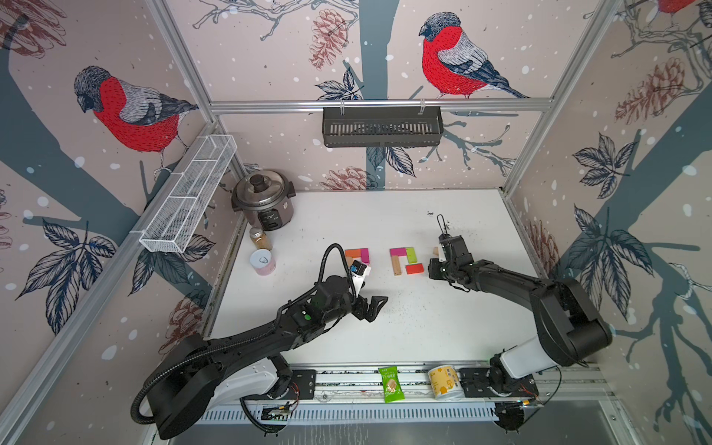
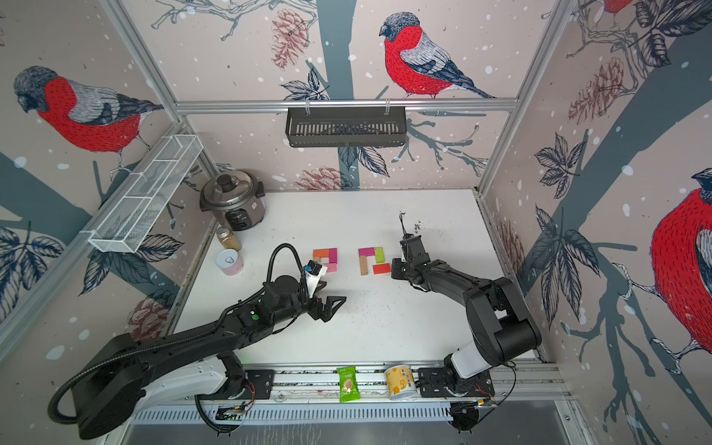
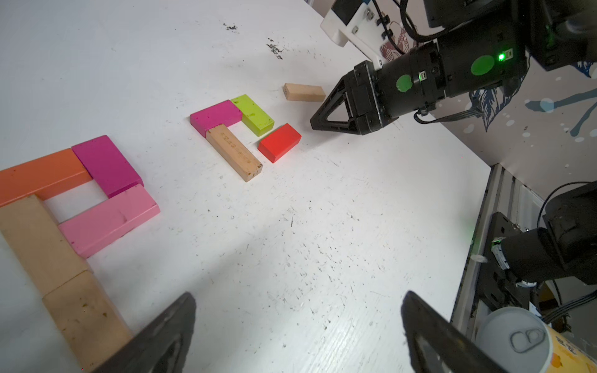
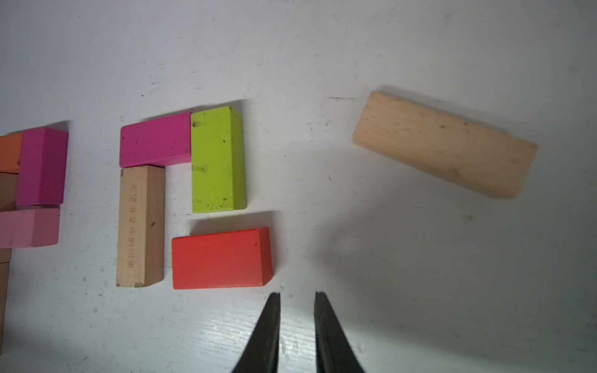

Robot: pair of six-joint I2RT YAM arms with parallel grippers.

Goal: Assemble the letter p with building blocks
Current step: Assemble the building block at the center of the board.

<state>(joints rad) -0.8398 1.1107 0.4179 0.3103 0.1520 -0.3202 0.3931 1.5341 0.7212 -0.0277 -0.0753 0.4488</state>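
Two groups of building blocks lie mid-table. The left group has an orange [image 1: 352, 253], a magenta [image 1: 365, 255] and a light pink block [image 3: 109, 219] with wood bars [image 3: 38, 239]. The right group has a magenta [image 4: 155, 140], a lime green [image 4: 218, 160] and a red block [image 4: 221, 258] and a wood bar [image 4: 140, 226]. A loose wood block [image 4: 444, 145] lies apart to the right. My right gripper [image 4: 297, 294] sits low just right of the red block, nearly shut with only a narrow gap and nothing in it. My left gripper [image 3: 297, 300] hovers wide open over bare table nearer the front.
A rice cooker [image 1: 266, 200], a spice jar [image 1: 260, 238] and a pink can [image 1: 262, 262] stand at the table's left. On the front rail lie a green snack packet [image 1: 391, 384] and a yellow can [image 1: 445, 381]. A black basket [image 1: 381, 127] hangs on the back wall.
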